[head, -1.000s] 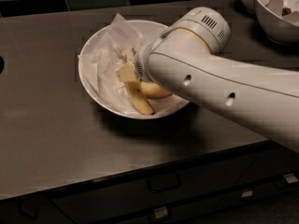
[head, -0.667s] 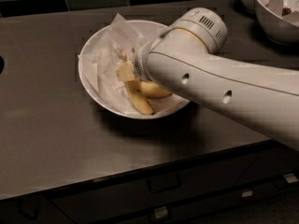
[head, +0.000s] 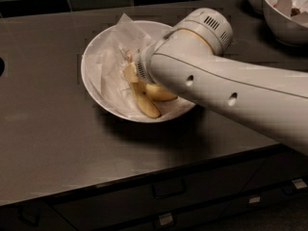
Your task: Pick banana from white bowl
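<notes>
While pincer (head: 134, 70) sits down inside white bowl (head: 91, 88) on worktop (head: 48, 143), masked by arm (head: 226, 90), its state: cannot tell. Banana (head: 143, 100) lies directly under pincer, not lifted. Reach done; grasp unconfirmed; lift remains.

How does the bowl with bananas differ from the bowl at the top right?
The banana bowl is wide, shallow and paper-lined; the top-right bowl is smaller, deeper, holding reddish bits. The gripper reaches into the banana bowl only. Both are white and round.
</notes>
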`<state>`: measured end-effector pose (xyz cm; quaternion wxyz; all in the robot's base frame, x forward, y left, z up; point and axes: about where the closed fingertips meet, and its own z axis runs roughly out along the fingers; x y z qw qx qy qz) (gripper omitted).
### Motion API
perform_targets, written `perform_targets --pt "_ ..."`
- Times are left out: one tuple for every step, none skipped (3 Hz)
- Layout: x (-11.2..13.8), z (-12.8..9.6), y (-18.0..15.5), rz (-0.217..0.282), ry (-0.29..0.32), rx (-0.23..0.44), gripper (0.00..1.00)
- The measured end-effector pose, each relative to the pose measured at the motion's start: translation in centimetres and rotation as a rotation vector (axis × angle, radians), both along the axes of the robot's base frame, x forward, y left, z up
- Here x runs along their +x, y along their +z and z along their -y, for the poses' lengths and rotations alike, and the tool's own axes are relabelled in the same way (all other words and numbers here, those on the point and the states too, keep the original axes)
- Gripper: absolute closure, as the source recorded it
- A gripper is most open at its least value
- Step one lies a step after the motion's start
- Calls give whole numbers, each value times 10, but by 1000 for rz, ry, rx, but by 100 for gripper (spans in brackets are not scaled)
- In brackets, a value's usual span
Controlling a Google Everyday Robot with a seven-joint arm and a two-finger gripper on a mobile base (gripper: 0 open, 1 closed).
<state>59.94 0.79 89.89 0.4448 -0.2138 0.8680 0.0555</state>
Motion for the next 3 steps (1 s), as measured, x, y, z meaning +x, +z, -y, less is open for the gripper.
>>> perform_targets --pt "1 -2 -1 -4 3 0 61" --pt "2 -4 -1 -8 12 10 68" --pt "2 -4 -1 -8 12 10 87"
